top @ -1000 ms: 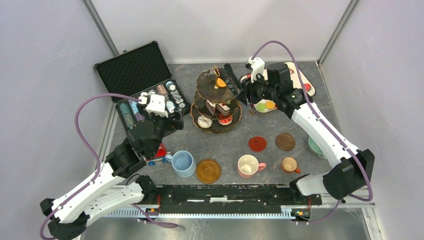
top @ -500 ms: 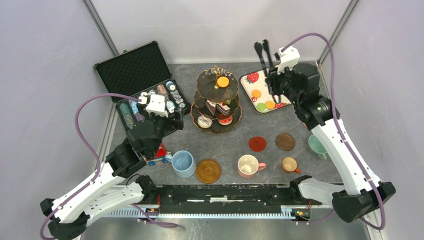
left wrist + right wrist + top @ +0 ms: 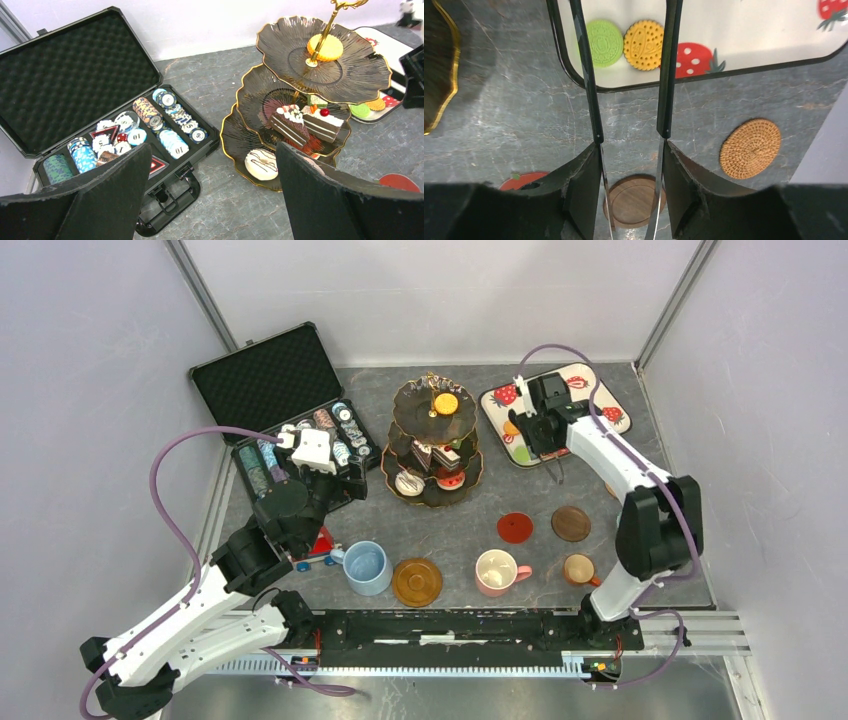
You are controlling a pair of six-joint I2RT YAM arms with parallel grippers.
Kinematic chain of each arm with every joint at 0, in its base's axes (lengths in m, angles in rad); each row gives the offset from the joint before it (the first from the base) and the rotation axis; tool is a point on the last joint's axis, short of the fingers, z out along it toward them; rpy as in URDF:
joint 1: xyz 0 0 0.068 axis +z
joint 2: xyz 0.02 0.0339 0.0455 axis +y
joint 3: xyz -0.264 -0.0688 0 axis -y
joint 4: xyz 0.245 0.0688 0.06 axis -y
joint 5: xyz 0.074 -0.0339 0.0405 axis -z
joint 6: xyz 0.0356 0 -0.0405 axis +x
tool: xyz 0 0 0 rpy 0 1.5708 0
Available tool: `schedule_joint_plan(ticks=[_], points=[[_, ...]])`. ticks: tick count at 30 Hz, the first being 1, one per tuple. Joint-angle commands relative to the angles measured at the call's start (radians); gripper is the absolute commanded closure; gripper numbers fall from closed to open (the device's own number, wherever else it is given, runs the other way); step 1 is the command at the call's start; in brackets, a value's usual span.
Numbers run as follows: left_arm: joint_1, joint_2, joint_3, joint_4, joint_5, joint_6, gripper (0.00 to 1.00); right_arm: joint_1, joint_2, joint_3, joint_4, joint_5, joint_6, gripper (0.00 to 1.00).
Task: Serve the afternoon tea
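Note:
The dark three-tier gold-rimmed stand (image 3: 435, 440) holds a yellow macaron (image 3: 325, 46) on top, cake slices (image 3: 287, 122) in the middle and a white donut (image 3: 261, 164) at the bottom. My right gripper (image 3: 538, 432) (image 3: 631, 150) holds metal tongs (image 3: 591, 100) over the near edge of the strawberry tray (image 3: 590, 390). A green macaron (image 3: 604, 36) and a yellow one (image 3: 643, 37) lie between the tong arms. My left gripper (image 3: 340, 475) (image 3: 212, 147) is open and empty, left of the stand. Blue (image 3: 366, 567), pink (image 3: 495, 571) and small brown (image 3: 578, 569) mugs stand in front; the green mug is hidden.
The open black poker chip case (image 3: 290, 425) sits at the back left. A red toy car (image 3: 318, 545) lies under my left arm. Red (image 3: 515, 528), dark wooden (image 3: 571, 523) and brown (image 3: 417, 581) coasters lie on the table; a woven one (image 3: 750, 148) lies right of the tongs.
My right arm left the stand, lifted the tongs upright by the back wall, then dropped over the strawberry tray's near edge. My left arm has not moved.

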Motion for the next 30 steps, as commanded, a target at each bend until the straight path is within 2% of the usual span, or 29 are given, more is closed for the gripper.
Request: schedule_joint_plan(ticks=[1, 10, 30], points=[[0.005, -0.007, 0.012, 0.021, -0.007, -0.009, 0.01, 0.001, 0.037, 0.046, -0.011, 0.003, -0.020, 0.49], [0.005, -0.004, 0.014, 0.023, -0.003, -0.011, 0.00, 0.000, 0.119, 0.043, 0.047, -0.031, -0.029, 0.47], [0.005, 0.001, 0.012, 0.026, -0.009, -0.006, 0.00, -0.041, 0.275, 0.113, 0.066, -0.075, -0.032, 0.48]])
